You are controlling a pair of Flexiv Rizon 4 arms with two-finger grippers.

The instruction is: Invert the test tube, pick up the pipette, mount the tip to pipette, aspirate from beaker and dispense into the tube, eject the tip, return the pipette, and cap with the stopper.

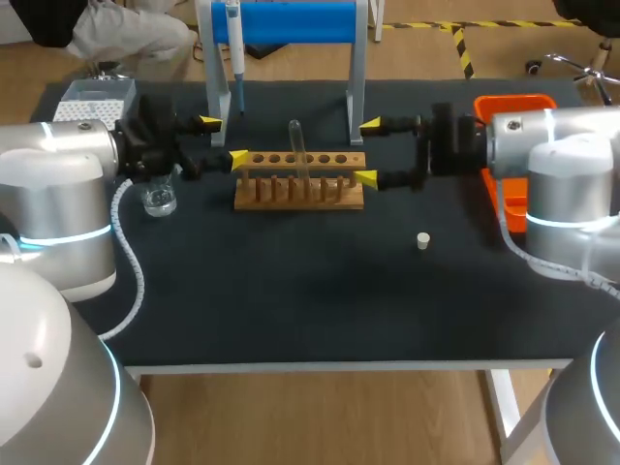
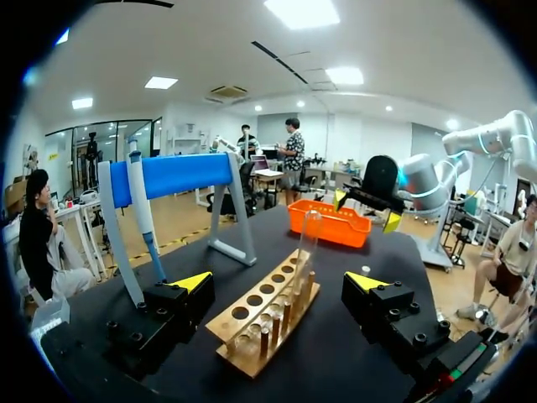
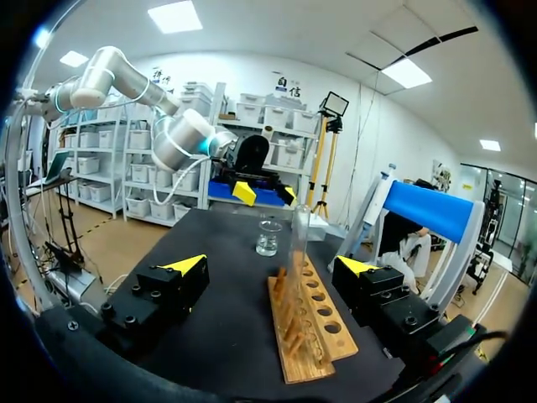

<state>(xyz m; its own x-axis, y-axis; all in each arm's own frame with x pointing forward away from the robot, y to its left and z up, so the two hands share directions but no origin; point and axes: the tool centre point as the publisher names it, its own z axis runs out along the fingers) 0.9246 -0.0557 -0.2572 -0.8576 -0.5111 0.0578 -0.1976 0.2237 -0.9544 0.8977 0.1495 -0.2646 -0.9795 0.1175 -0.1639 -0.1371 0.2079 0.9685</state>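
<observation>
A clear test tube (image 1: pixel 296 150) (image 2: pixel 307 243) (image 3: pixel 300 243) stands upside down in the wooden rack (image 1: pixel 299 183) (image 2: pixel 267 311) (image 3: pixel 310 323) at mid-table. My left gripper (image 1: pixel 222 141) (image 2: pixel 281 281) is open at the rack's left end, one finger on either side of it. My right gripper (image 1: pixel 367 152) (image 3: pixel 273 267) is open at the rack's right end. The pipette (image 1: pixel 234 53) (image 2: pixel 141 201) hangs on the blue-barred stand (image 1: pixel 287 29) (image 2: pixel 172 176) (image 3: pixel 436 211). A glass beaker (image 1: pixel 158 197) (image 3: pixel 268 238) sits under my left wrist. The white stopper (image 1: pixel 423 240) lies on the mat toward the front right.
An orange bin (image 1: pixel 513 155) (image 2: pixel 329 225) sits at the right, behind my right arm. A tip box (image 1: pixel 95 99) stands at the back left corner. The black mat (image 1: pixel 310 300) stretches in front of the rack.
</observation>
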